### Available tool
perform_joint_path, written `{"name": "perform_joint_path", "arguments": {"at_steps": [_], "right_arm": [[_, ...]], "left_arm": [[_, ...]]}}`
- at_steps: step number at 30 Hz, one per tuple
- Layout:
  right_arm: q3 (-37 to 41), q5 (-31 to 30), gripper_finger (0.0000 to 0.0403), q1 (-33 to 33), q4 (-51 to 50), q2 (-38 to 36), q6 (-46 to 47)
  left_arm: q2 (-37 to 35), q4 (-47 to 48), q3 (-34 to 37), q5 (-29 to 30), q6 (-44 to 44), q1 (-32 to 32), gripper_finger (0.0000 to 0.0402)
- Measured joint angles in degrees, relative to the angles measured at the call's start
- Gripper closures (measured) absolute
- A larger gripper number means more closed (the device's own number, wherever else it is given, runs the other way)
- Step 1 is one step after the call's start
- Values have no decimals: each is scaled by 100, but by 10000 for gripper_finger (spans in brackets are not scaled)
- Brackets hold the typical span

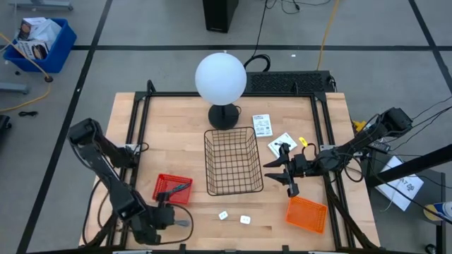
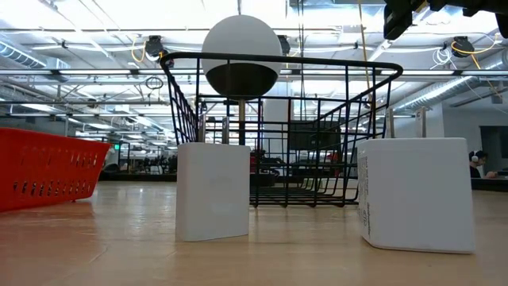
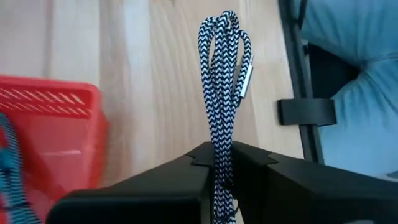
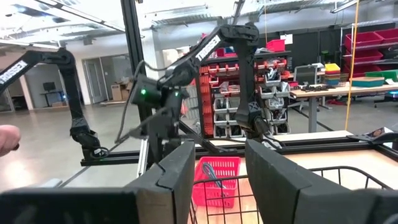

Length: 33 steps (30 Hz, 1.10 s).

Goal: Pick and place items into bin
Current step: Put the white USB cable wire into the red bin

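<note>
Two small white blocks (image 1: pixel 223 215) (image 1: pixel 245 219) lie on the wooden tabletop (image 1: pixel 176 141) at its near edge, slightly apart, between a red slotted plastic bin (image 1: pixel 171 188) and an orange slotted plastic bin (image 1: pixel 306 214).

Left arm: folded along the left side of the tabletop, forearm reaching down to the near-left corner. Its left pincer (image 1: pixel 185 222) sits low beside the red bin, jaws closed on a looped black-and-white braided cable (image 3: pixel 222 93), which stands up between the fingers in the left wrist view. A teal-and-black braided piece (image 3: pixel 7 163) lies inside the red bin.

Right arm: extended from the right edge toward the centre, wrist level. Its right pincer (image 1: pixel 277 171) hovers just beside the right wall of a black wire basket (image 1: pixel 232 161), jaws parted and holding nothing.

Two flat white packets with black print (image 1: pixel 262 125) (image 1: pixel 282 144) lie beyond the pincer, right of a white globe lamp on a black base (image 1: pixel 221 79).
</note>
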<state>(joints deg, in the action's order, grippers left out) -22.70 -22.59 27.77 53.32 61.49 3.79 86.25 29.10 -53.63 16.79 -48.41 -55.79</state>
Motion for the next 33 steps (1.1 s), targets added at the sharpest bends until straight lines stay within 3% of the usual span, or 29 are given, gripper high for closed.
{"name": "perform_joint_path", "arguments": {"at_steps": [11, 18, 23, 33], "right_arm": [[0, -7, 270, -2, -1, 0, -17], [0, -7, 270, -2, 0, 0, -17], [0, -7, 270, -2, -2, 0, -17], [0, -7, 270, -3, -2, 0, -17]], "left_arm": [[-937, 1231, -11, 731, 186, 254, 344], [-967, 2008, -11, 696, 567, 748, 377], [-967, 2552, -13, 684, 591, 1057, 363], [-967, 2620, -15, 374, 578, 1263, 383]]}}
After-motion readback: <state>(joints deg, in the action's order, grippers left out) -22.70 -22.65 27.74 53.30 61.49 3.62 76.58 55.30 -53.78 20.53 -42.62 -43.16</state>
